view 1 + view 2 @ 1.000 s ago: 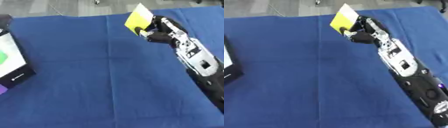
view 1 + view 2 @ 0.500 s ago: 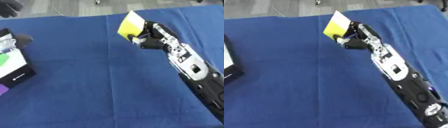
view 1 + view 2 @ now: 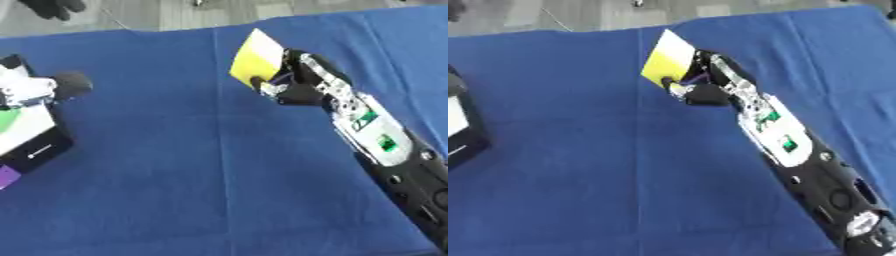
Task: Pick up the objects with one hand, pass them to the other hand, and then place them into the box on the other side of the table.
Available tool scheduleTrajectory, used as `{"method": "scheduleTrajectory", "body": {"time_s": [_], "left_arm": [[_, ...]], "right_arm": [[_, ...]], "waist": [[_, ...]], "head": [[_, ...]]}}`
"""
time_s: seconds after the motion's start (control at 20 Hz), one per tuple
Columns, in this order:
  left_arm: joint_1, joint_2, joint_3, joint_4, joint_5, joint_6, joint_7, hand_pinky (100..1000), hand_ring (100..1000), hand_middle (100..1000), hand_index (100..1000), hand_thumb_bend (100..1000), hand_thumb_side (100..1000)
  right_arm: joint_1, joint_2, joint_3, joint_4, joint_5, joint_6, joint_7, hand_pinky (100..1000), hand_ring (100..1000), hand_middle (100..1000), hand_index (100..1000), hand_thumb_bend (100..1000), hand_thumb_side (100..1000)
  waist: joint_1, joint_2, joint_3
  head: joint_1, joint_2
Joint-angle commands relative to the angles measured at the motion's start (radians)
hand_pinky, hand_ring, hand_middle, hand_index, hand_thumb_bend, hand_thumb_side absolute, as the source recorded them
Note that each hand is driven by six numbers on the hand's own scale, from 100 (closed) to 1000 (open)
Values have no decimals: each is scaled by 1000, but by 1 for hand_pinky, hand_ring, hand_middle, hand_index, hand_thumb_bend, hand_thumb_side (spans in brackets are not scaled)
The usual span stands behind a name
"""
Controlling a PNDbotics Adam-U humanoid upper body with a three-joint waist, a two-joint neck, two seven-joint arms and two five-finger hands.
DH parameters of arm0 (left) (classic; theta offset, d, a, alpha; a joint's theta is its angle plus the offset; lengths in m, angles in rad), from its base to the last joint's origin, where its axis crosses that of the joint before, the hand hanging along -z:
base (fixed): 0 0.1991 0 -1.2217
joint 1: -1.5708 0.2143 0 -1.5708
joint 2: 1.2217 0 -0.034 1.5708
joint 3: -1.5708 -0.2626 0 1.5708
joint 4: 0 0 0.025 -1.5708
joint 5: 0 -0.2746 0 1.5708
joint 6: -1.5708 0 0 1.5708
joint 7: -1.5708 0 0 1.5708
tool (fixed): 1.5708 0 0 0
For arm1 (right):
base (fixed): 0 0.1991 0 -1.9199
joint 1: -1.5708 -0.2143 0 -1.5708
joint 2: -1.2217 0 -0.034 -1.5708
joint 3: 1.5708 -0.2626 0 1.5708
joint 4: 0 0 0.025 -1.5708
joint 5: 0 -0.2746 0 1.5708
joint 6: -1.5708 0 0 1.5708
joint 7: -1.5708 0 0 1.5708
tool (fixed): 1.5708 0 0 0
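The right arm comes in from the lower right corner and stretches diagonally up across the bench, which is covered by a blue cloth with a crease running down its middle. At the end of that arm the right robot hand has its fingers and thumb curled round the lower edge of a yellow block — a thick cube, yellow on the side facing me and white on top, held tilted, its upper corner pointing toward the far side. The block is lifted clear of the cloth, above the far middle part of the bench and just right of the crease.

At the left edge sits the box, black-sided with a white and green inside; a small purple patch shows at its near corner. Above the box the left robot hand shows — white and dark parts with a rounded dark tip pointing right; I cannot tell whether its fingers are straight or curled. It is well apart from the block.

Beyond the far edge of the cloth lies a grey floor.
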Motion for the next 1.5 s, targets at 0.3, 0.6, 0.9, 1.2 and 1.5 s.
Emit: {"method": "scheduleTrajectory", "body": {"time_s": [0.3, 0.6, 0.9, 1.2, 1.5], "left_arm": [[-173, -120, -64, -9, -23, 89, -115, 734, 716, 709, 779, 585, 488], [-206, -181, -86, -9, -65, 183, -141, 740, 721, 715, 779, 575, 488], [-231, -246, -110, -9, -127, 275, -174, 752, 735, 731, 786, 563, 502], [-224, -278, -120, 20, -196, 343, -236, 757, 740, 736, 790, 557, 512], [-223, -319, -145, 115, -239, 335, -272, 757, 742, 738, 790, 548, 522]], "right_arm": [[0, 40, 11, -12, 40, -43, -1, 720, 723, 499, 564, 100, 287], [-8, 57, 28, -14, 80, -67, -1, 721, 722, 500, 565, 100, 268], [-19, 76, 49, -15, 121, -78, 10, 722, 721, 500, 566, 100, 255], [-25, 75, 66, -39, 134, -95, 20, 721, 720, 500, 565, 100, 242], [-35, 73, 87, -65, 144, -98, 40, 722, 719, 501, 567, 100, 223]], "waist": [[9, -55, 11], [5, -57, 8], [1, -60, 8], [2, -58, 5], [1, -56, 2]], "head": [[-3, 21], [-3, 27], [-1, 28], [-1, 24], [-1, 22]]}}
